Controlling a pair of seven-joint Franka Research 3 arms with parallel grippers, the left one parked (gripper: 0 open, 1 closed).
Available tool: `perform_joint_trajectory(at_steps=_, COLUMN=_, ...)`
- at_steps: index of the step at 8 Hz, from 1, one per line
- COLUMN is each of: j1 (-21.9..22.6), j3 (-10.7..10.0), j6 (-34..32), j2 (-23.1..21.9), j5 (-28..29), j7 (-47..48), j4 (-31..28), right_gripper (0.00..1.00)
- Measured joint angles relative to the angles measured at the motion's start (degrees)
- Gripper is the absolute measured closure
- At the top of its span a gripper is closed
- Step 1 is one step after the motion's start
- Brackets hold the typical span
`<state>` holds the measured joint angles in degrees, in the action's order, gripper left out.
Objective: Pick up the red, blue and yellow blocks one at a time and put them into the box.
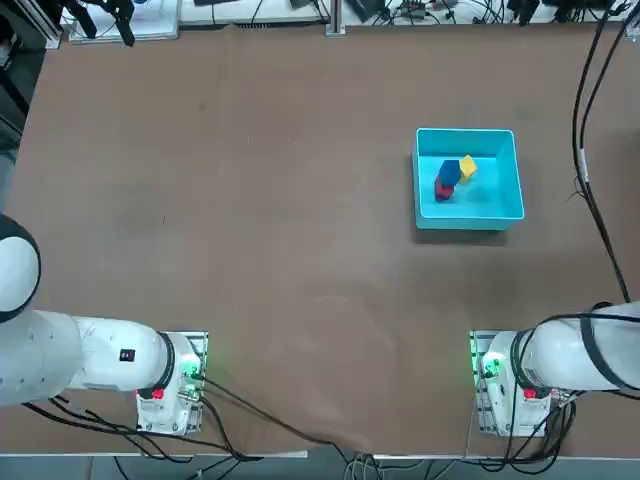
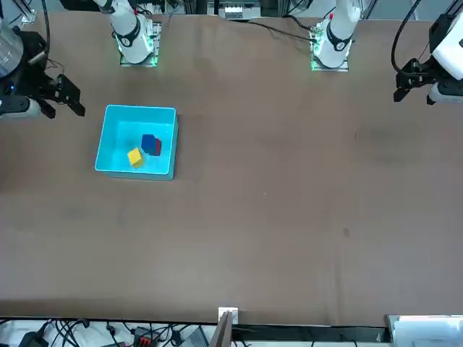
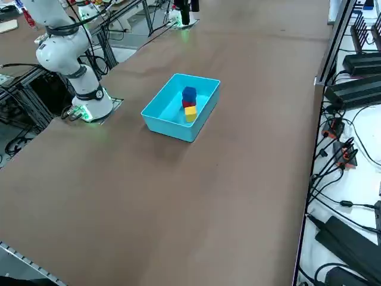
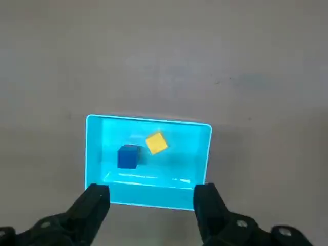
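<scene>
Right gripper [image 4: 152, 197] fingers stand wide apart, black and angular, with nothing between them; we see the gripper raised over the table, roughly above the box.

Below it we have the tabletop [image 1: 250, 200], a broad brown sheet, smooth and matte, with faint scuffs and soft shading. Beyond its far edge, we can see a pale surface [image 3: 366, 137] strewn with black cables and boxy adapters. Dark cables [image 1: 582, 150] also hang in long curves toward the robot's right side of the table.

Our box [image 1: 467, 215] sits flat in the right half of the table, nearer the far edge than the arm bases. It is light blue, roughly square and open-topped, with thin, straight walls and a slight sheen on its floor. Brown surface runs all round the rim — a wide stretch on the robot's left, a shorter one toward the far edge.

All three blocks are inside the box, plain-faced and crisp-cornered. We find the blue block [image 4: 127, 157] beside the yellow block [image 4: 156, 143], which is turned at an angle to the box walls. The red block [image 1: 443, 191] is partly hidden by the blue one — we cannot tell exactly how those two rest together.
</scene>
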<state>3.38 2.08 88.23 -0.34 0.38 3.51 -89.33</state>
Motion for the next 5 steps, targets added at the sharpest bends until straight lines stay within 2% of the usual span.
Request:
perform_joint_trajectory(at_steps=2, j1=-2.16, j3=-0.22, j6=-1.04, j2=-0.33, j5=-0.03, j7=-1.69, j4=-0.85, right_gripper=0.00)
perform_joint_trajectory(at_steps=5, j1=-2.59, j3=-1.55, j6=-1.57, j2=-0.78, j5=-0.03, j7=-1.97, j4=-1.19, right_gripper=0.00)
